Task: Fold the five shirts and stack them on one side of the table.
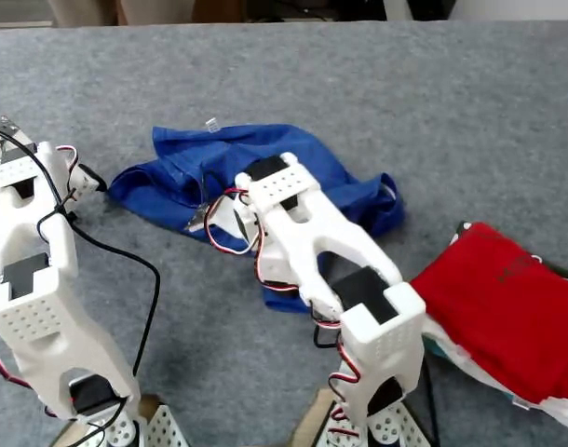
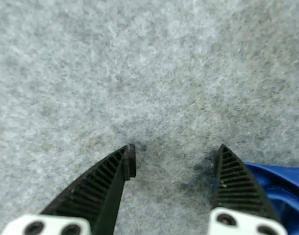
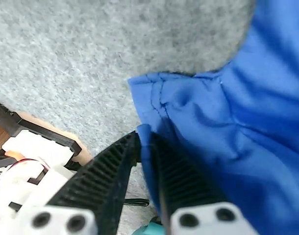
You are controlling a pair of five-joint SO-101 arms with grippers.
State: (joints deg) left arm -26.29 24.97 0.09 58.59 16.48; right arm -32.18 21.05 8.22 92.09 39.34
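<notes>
A crumpled blue shirt lies mid-table on the grey felt. My right arm hangs over it. In the right wrist view, my right gripper is shut on a fold of the blue shirt close to its stitched hem. My left gripper sits just off the shirt's left end. It stands open over bare felt, and the blue shirt touches the outer side of one finger. A folded red shirt tops a stack at the right edge.
White and teal cloth shows beneath the red shirt in the stack. The arm bases stand on wooden blocks at the near edge. Red and black cables trail beside the arms. Grey felt stretches across the far half.
</notes>
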